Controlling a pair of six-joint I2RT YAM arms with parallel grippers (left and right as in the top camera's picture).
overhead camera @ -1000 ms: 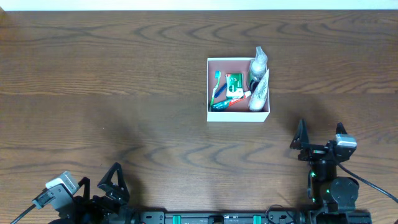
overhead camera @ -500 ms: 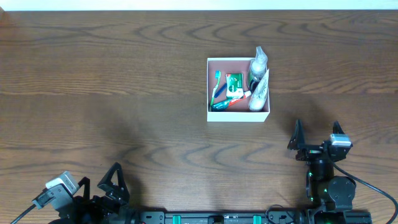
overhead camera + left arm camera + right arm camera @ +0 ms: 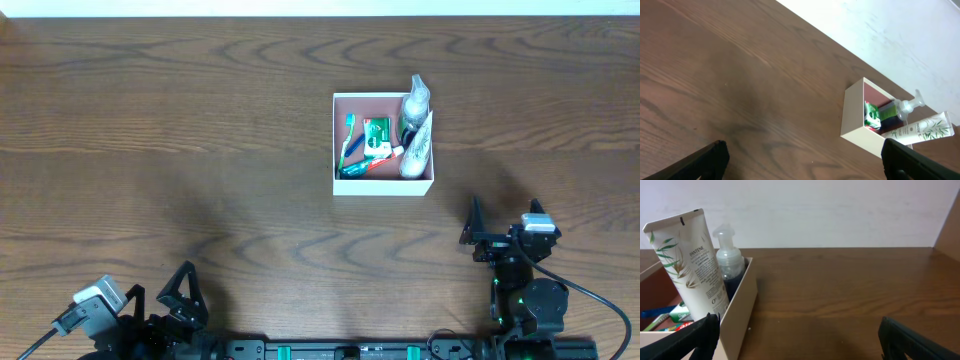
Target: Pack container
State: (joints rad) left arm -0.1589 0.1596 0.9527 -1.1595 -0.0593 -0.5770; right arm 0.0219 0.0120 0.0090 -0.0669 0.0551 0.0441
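Observation:
The white container (image 3: pixel 382 185) with a pink floor stands on the table right of centre. It holds toothbrushes (image 3: pixel 349 140), a green soap box (image 3: pixel 376 135), a white Pantene tube (image 3: pixel 418 148) and a clear pump bottle (image 3: pixel 415 100). It shows in the left wrist view (image 3: pixel 860 125) and the right wrist view (image 3: pixel 737 312). My right gripper (image 3: pixel 503 222) is open and empty, near the front edge, below and right of the container. My left gripper (image 3: pixel 160 300) is open and empty at the front left, far from the container.
The brown wooden table (image 3: pixel 180 130) runs to a white wall at the back (image 3: pixel 320 8). The arm bases sit along the front edge.
My right gripper has lowered a little and moved slightly left. The left arm and the container's contents have not moved.

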